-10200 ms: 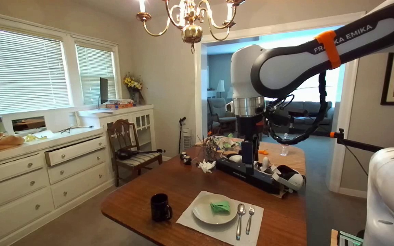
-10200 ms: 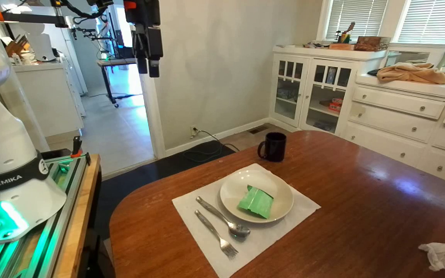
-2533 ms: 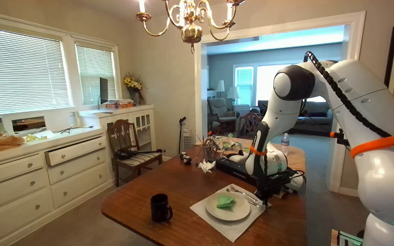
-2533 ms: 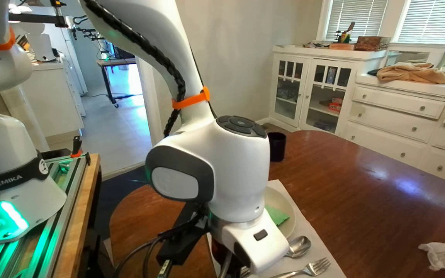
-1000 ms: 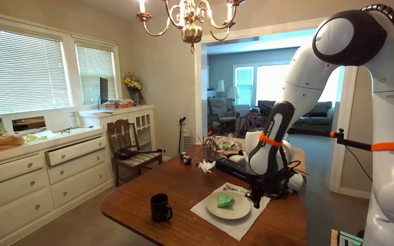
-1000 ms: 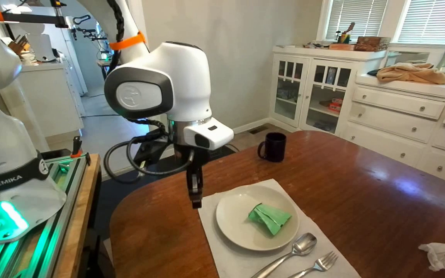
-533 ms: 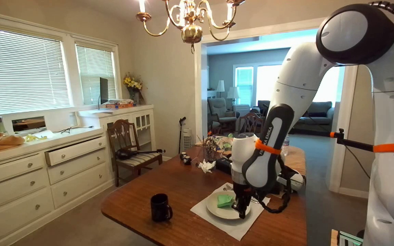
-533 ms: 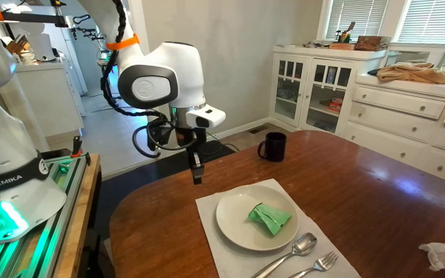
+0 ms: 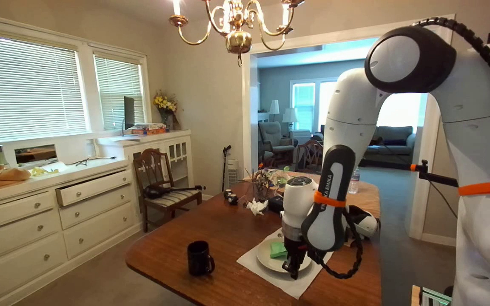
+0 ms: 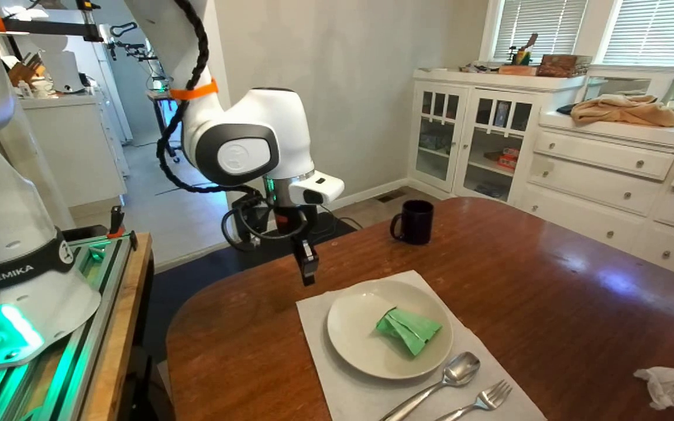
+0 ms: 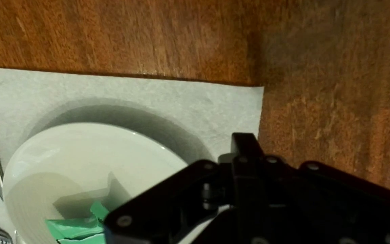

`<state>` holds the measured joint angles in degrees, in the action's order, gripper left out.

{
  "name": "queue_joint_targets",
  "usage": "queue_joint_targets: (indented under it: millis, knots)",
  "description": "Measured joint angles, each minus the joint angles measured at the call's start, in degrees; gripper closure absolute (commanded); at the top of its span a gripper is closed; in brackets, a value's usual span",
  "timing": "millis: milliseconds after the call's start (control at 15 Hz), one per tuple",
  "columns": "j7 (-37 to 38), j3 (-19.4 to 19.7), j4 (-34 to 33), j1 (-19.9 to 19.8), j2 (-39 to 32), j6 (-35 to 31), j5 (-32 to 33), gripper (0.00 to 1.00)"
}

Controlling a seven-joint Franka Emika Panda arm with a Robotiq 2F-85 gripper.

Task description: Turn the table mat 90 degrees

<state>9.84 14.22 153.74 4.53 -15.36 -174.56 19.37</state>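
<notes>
The pale table mat (image 10: 348,397) lies flat on the brown table, bearing a round white plate (image 10: 348,327) with a crumpled green packet (image 10: 408,328) on it. A spoon (image 10: 460,369) and a fork (image 10: 494,396) rest on the mat beside the plate. My gripper (image 10: 309,278) hangs in the air near a mat corner, fingers pressed together and nothing between them. In the wrist view the fingertips (image 11: 244,142) show over the mat strip between the plate and the mat's edge. The arm hides part of the mat and most cutlery in an exterior view (image 9: 285,285).
A black mug (image 9: 199,258) stands on the table, apart from the mat. Farther along the table are a crumpled white tissue (image 9: 257,206), a dark box (image 9: 275,204), a white headset (image 9: 362,221) and a bottle (image 9: 354,180). A chandelier (image 9: 238,40) hangs overhead.
Since ten seconds ago the mat has turned about a quarter turn, plate and cutlery with it. Over the last second the gripper moved off the mat's side toward a corner; mat and dishes stayed nearly still.
</notes>
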Motion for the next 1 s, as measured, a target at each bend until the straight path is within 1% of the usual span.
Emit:
queue_joint_targets:
  millis: [200, 400, 533, 667, 1000]
  knots:
    - [0.01, 3.38, -1.55, 3.3, -4.46, -3.65, -0.55, 1.0]
    - [-0.29, 5.05, -2.81, 5.87, -8.67, -6.25, -3.09, 1.0]
    - [-1.29, 4.97, -3.49, 6.7, -11.24, -7.96, -5.76, 1.0]
    - [-2.73, 4.4, -3.99, 6.71, -13.06, -9.61, -8.35, 1.0]
    - [-5.67, 3.63, -4.04, 6.46, -13.11, -9.77, -11.86, 1.0]
